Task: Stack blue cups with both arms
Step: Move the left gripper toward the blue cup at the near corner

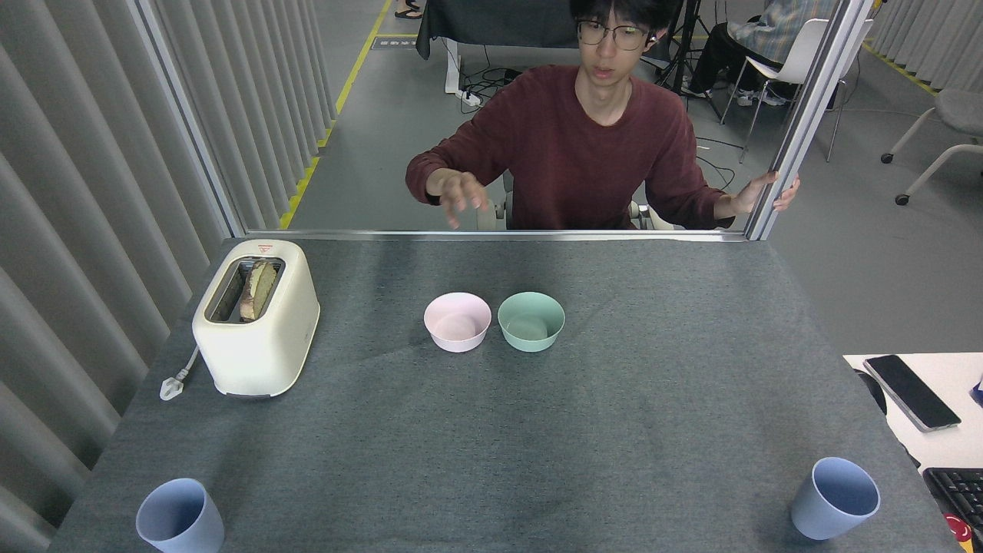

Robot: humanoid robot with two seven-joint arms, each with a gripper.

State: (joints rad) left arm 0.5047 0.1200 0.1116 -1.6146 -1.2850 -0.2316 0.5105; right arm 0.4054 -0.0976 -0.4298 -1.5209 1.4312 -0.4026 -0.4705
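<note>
Blue cups (180, 516) (835, 498) at near corners, well apart.

The person (572, 146) facing the camera is wearing a plain dark maroon sweater (568, 165) with a round crew neck, and it's sitting pretty loose, with the fabric bunching into soft folds across the chest and around the elbows. The long sleeves (453, 150) are running all the way down to the wrists. They're also wearing thin dark-rimmed glasses (612, 34), and something small and pale is sitting at one ear (651, 37), maybe an earbud, too tiny to tell.
</note>
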